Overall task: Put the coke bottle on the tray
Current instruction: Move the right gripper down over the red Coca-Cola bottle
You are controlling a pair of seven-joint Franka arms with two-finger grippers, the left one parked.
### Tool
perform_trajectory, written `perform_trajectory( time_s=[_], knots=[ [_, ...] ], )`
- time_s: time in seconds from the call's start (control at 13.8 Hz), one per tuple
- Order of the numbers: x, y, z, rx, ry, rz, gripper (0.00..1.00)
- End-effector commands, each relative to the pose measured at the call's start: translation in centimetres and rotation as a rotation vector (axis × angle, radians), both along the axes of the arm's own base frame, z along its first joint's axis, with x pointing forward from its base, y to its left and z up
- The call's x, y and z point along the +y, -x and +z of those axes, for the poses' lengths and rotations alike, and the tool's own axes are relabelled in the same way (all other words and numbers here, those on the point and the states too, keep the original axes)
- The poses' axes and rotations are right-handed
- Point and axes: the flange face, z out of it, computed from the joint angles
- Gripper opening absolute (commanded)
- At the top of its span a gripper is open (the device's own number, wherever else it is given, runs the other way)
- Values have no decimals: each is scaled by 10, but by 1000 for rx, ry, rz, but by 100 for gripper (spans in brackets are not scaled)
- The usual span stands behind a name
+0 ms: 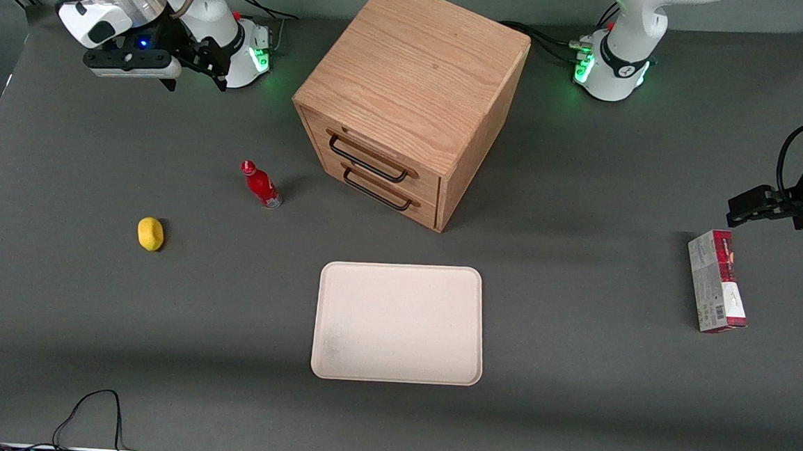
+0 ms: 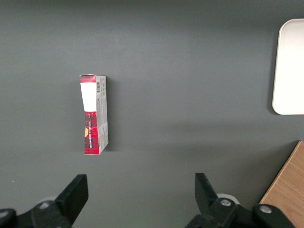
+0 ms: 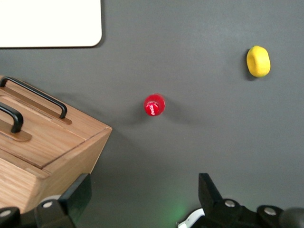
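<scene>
From the front, the coke bottle point(image 1: 260, 185) stood upright on the grey surface point(image 1: 90, 304) between the yellow lemon point(image 1: 151, 234) and the wooden cabinet point(image 1: 409, 100), apart from the tray point(image 1: 399, 323). The hand point(image 1: 198, 73) hovered high, farther from the camera than the bottle. In the right wrist view, the hand point(image 3: 142, 199) was spread wide and held nothing, the bottle point(image 3: 154, 105) seen cap-on.

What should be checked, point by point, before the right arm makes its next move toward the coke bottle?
1. Coke bottle standing upright on the table: ok.
2. Gripper open: ok; it hangs high near the working arm's base, nothing held.
3. Room around the bottle: ok; wooden cabinet and yellow object stand apart from it.
4. Tray free of things: ok.
5. Bottle on tray: not ok, not yet done.
</scene>
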Motion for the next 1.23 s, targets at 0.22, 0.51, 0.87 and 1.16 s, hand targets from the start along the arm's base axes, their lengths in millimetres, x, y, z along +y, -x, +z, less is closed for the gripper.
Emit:
perform_trajectory(
  time_s=[0.22,0.51,0.87,1.16],
  knots=[
    [4,-6,-50,-25,-3,52,100],
    [8,-14,-114,-25,-2,43,100],
    [16,-35,-173,-4,26,24,100],
    [13,-31,-203,-24,17,23,100]
  ],
)
